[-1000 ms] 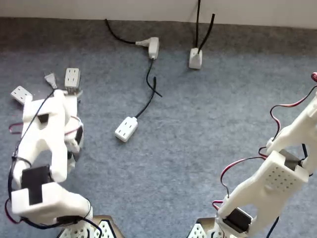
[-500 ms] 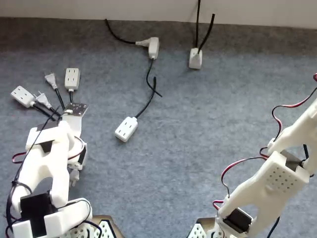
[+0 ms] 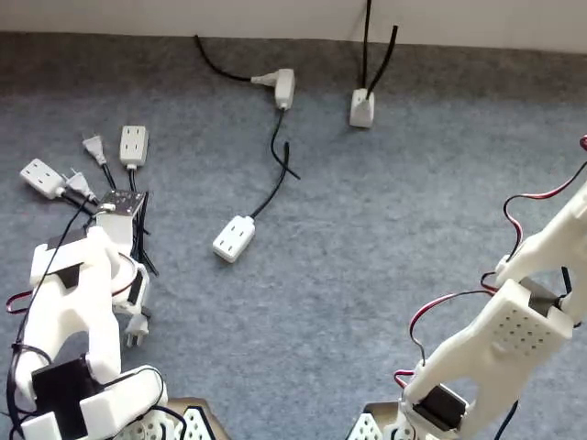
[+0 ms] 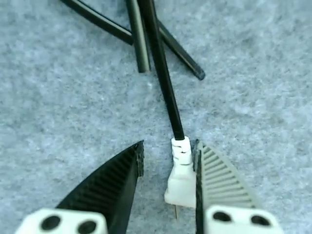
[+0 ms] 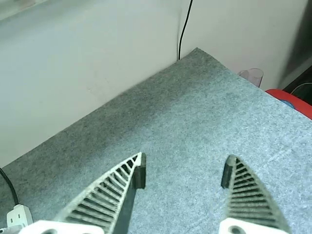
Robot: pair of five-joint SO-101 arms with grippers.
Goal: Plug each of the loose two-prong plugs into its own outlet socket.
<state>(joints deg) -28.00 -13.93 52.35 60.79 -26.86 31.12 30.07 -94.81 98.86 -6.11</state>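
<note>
- Two arms stand at the grey table (image 3: 367, 238). In the high view you find the left arm (image 3: 78, 293) at the near left corner and the right arm (image 3: 514, 321) at the near right corner.
- Left gripper (image 4: 168, 146): the fingers are released and spread. A white two-prong plug (image 4: 180, 180) lies on the table between them. It touches the pale finger (image 4: 219, 185) and sits apart from the black finger (image 4: 117, 180). Its black cable (image 4: 163, 83) runs away from the fingers and crosses other cables (image 4: 139, 44).
- Right gripper (image 5: 184, 168): the fingers are released and wide apart. They grasp nothing and are held above the table's grey surface.
- Ahead of the left arm, locate the upright socket block (image 3: 134, 144) with a loose plug (image 3: 93, 145) just beside it.
- Near these, the outer socket block (image 3: 39, 176) has a second plug (image 3: 78, 185) at its end. You cannot tell whether that plug is seated.
- At mid table, the centre socket block (image 3: 234, 238) lies on a black lead that crosses the lead of a white adapter (image 3: 282, 87) at the far edge. A small white block (image 3: 361, 108) stands near that adapter.
</note>
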